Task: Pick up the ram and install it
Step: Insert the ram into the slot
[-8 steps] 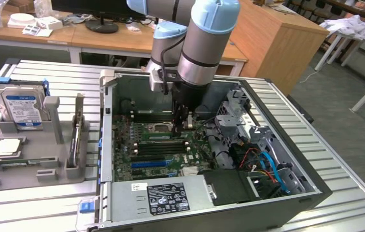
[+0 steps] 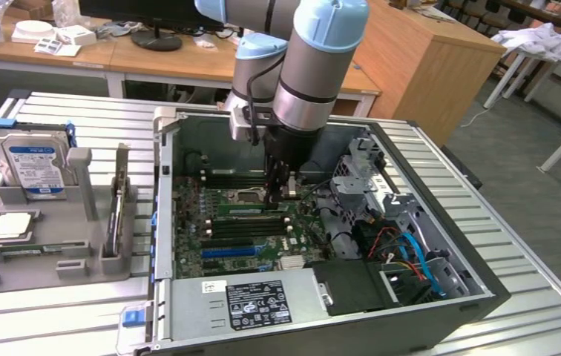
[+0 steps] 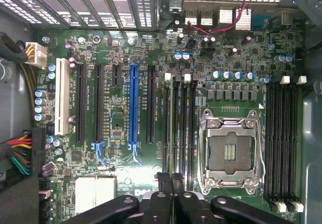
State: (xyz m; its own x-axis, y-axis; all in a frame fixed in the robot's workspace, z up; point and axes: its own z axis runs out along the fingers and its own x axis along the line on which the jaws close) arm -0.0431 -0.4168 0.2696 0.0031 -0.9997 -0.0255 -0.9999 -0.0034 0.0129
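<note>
The ram point(image 2: 244, 210) is a thin green stick standing on edge along the memory slots of the motherboard, just beside the empty processor socket point(image 2: 245, 196). My gripper point(image 2: 283, 194) reaches down into the open computer case point(image 2: 165, 222), and its tip is right at the stick's end toward the exterior view's right. In the wrist view the two black fingers point(image 3: 161, 204) are pressed together over the slot bank point(image 3: 178, 128) next to the socket point(image 3: 231, 148), with my gripper point(image 3: 173, 183) shut. The ram's edge is hidden between them there.
A grey tray at the exterior view's left holds a blue-labelled hard drive point(image 2: 35, 159), a square silver processor point(image 2: 11, 226) and a tall narrow holder point(image 2: 117, 215). Inside the case are the power supply point(image 2: 251, 304), drive cage point(image 2: 365, 174) and coloured cables point(image 2: 409, 252).
</note>
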